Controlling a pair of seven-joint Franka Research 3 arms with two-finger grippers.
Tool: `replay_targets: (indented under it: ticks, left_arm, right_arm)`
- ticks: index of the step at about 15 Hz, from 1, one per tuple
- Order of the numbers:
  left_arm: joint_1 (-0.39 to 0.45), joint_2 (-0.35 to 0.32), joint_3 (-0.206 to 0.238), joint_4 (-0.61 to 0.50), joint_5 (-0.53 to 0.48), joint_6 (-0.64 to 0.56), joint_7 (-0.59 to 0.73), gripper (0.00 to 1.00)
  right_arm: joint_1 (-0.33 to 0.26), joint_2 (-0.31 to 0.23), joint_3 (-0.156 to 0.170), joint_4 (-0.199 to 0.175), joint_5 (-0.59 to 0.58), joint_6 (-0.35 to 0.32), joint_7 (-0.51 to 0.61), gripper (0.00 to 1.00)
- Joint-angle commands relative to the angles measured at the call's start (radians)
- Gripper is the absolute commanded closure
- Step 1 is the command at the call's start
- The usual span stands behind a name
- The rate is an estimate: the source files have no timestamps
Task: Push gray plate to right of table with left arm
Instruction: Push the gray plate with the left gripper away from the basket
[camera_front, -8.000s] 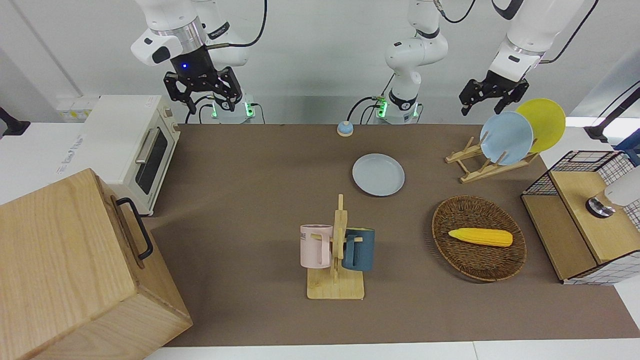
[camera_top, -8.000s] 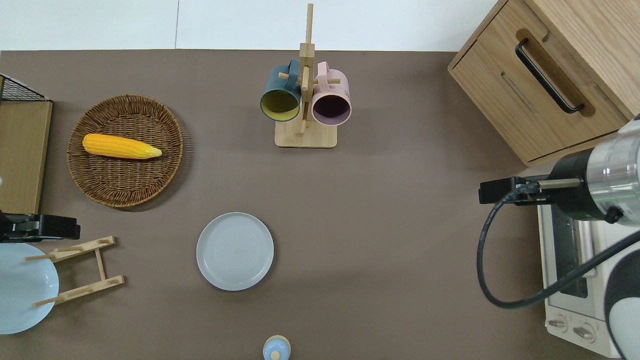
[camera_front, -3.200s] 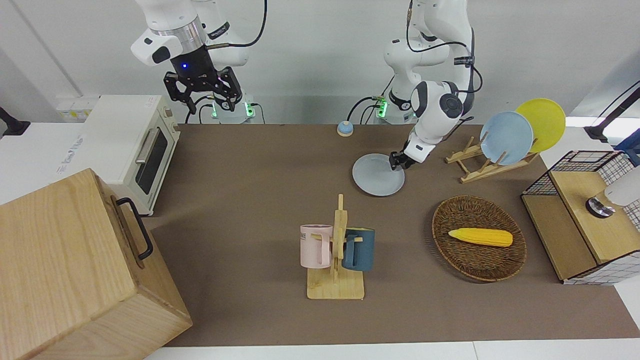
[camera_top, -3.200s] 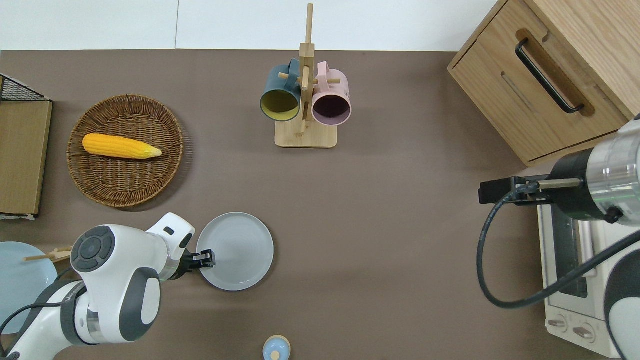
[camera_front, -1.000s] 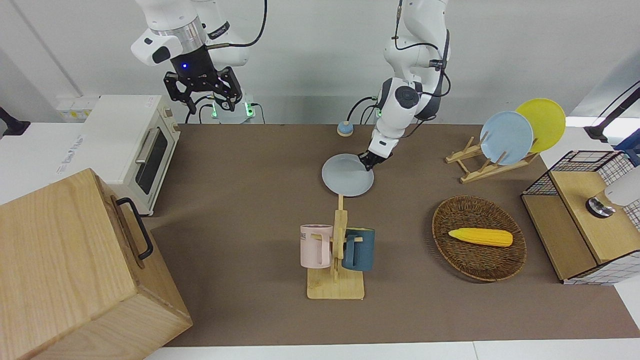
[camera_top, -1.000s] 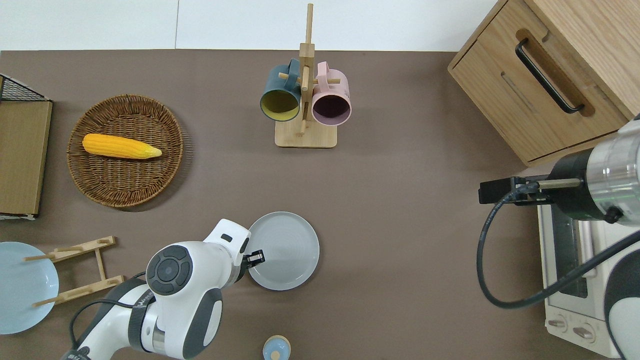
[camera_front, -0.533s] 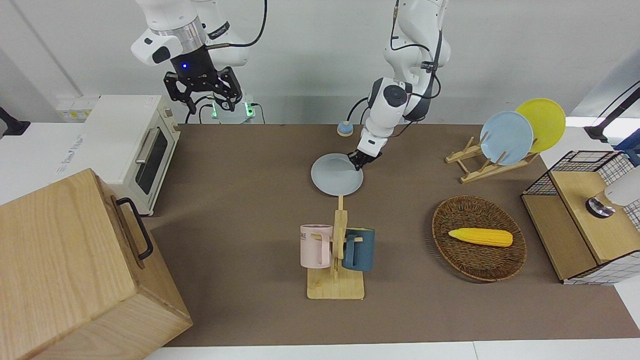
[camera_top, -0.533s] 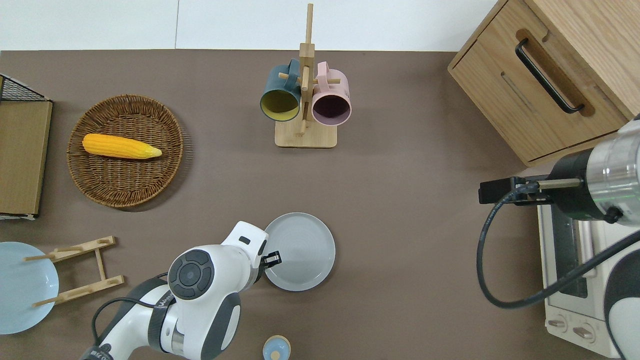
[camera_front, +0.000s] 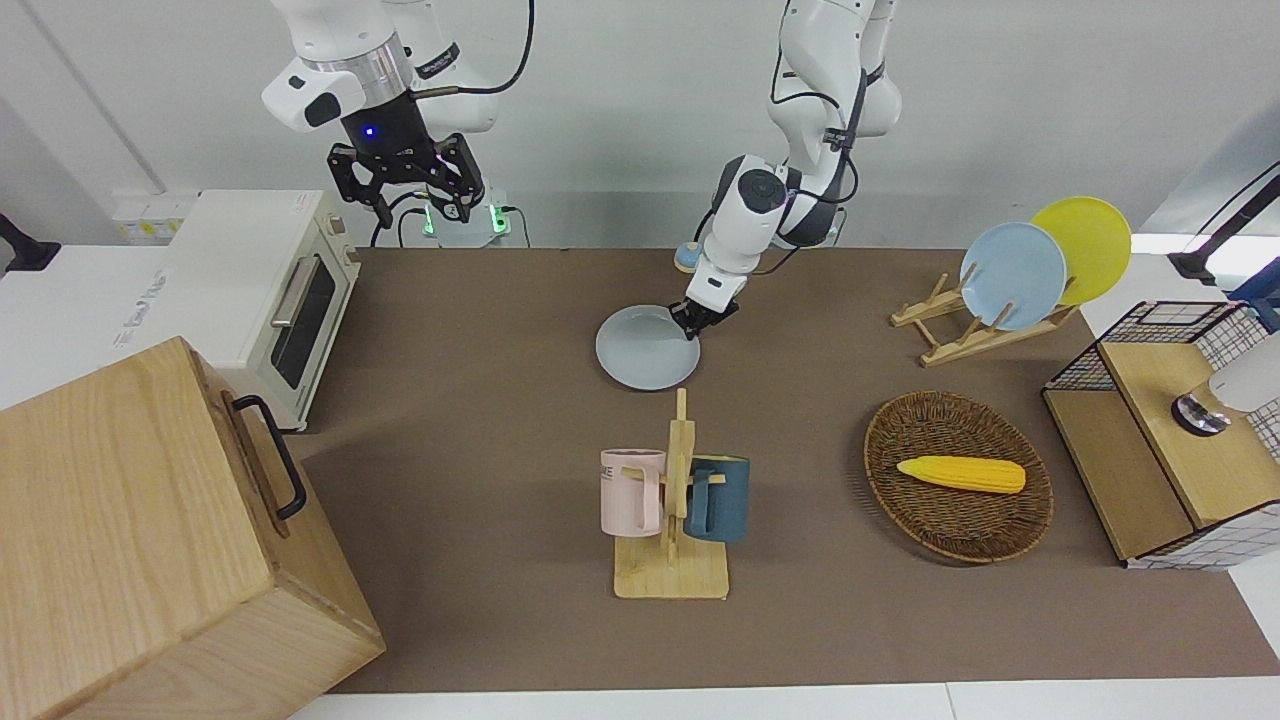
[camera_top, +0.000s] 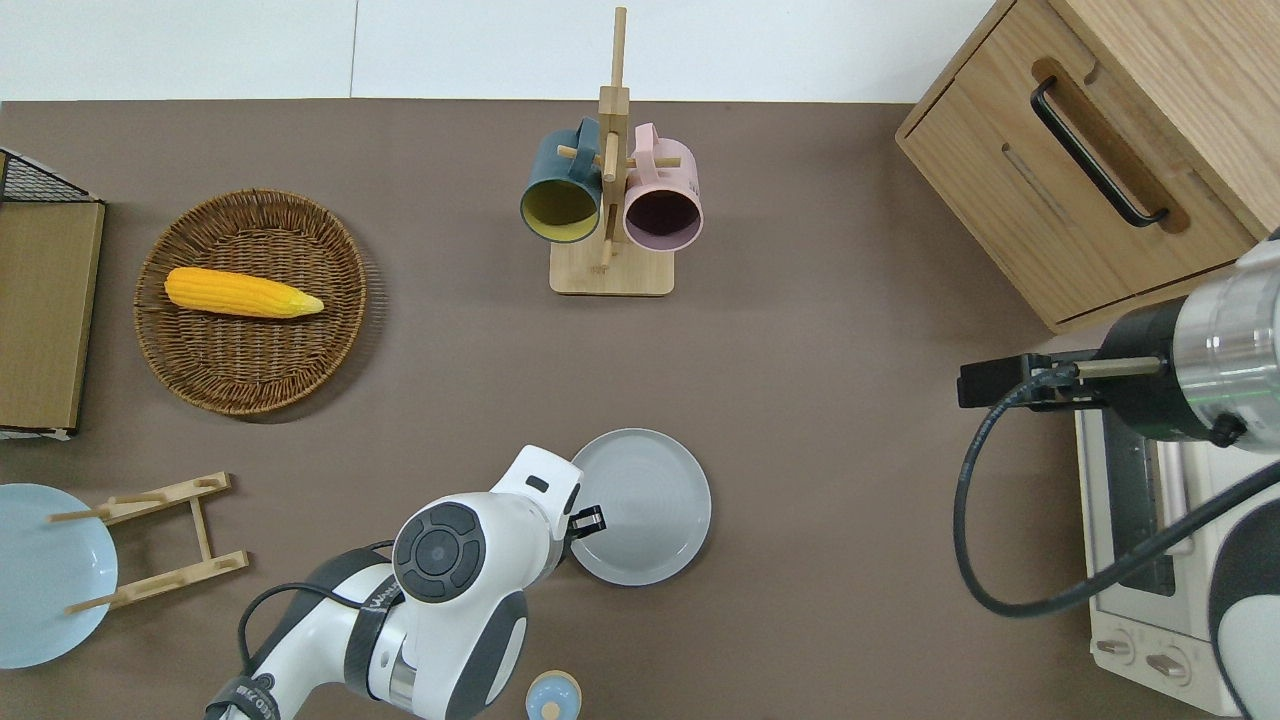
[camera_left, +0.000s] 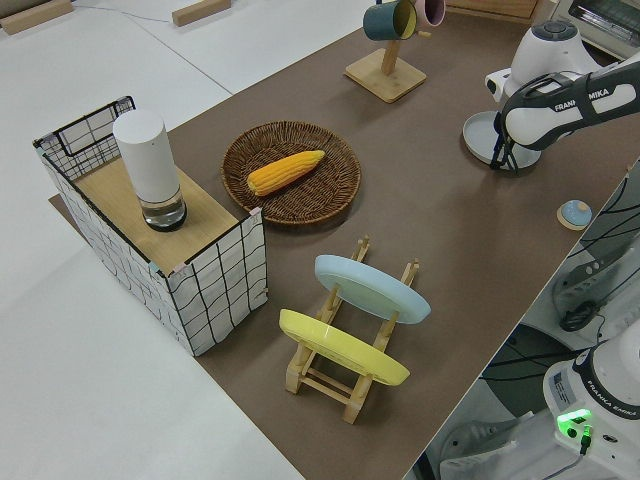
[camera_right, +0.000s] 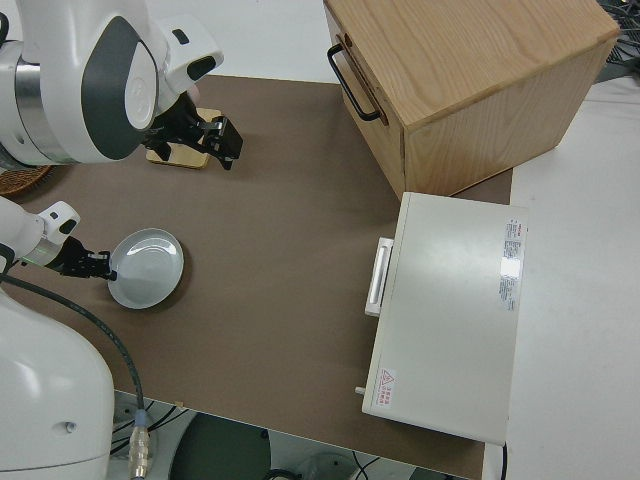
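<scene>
Brown table (camera_top: 850, 400), gray plate (camera_top: 650, 500) lying flat, nearer the robots than the mug rack (camera_top: 610, 200). Left gripper (camera_top: 588, 520) low at its rim, touching; fingers shut. Right arm parked.

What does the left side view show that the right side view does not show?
Only the left side view shows the basket with corn, the plate rack and the wire crate. The right side view shows more of the toaster oven and wooden cabinet. Both show the gray plate on the table with the left gripper at its rim.
</scene>
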Motion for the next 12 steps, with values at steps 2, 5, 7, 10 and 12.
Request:
replay_targets:
  ticks: [2,5,7,10,12]
  left_arm:
    - [-0.059,0.084,0.000,0.030,-0.014,0.030,-0.050,1.00]
    - [-0.087,0.121,0.000,0.075,-0.014,0.044,-0.090,1.00]
    - [-0.105,0.128,0.000,0.095,-0.012,0.048,-0.119,1.00]
    - [-0.139,0.144,0.000,0.110,-0.011,0.053,-0.153,1.00]
    - [-0.159,0.176,0.000,0.122,-0.011,0.082,-0.159,1.00]
  right_arm:
    - [-0.006,0.006,0.003,0.014,0.016,-0.005,0.002,0.005]
    - [-0.006,0.006,0.003,0.014,0.016,-0.005,0.002,0.005]
    - [-0.006,0.006,0.003,0.014,0.016,-0.005,0.002,0.005]
    - [-0.006,0.006,0.003,0.014,0.016,-0.005,0.002,0.005]
    - [-0.006,0.006,0.003,0.014,0.016,-0.005,0.002,0.005]
